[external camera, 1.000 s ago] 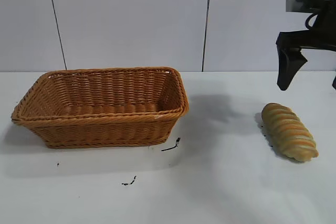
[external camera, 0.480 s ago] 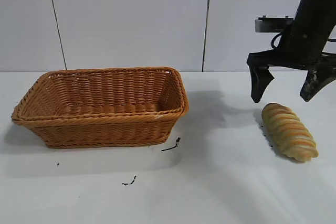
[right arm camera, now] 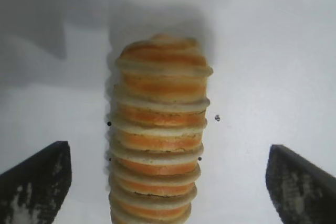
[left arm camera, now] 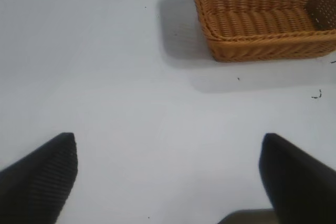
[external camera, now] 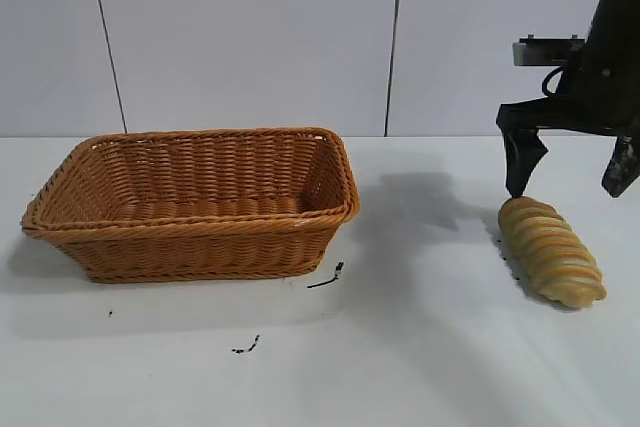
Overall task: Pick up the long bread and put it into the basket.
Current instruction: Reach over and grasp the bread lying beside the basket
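wicker basket [left arm camera: 262, 19] shows beyond left claw [left arm camera: 168, 177].

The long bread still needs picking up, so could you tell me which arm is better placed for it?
The right arm. Its hand hangs open just above the long bread, fingers straddling the loaf. The left hand is open over bare table, short of the basket.
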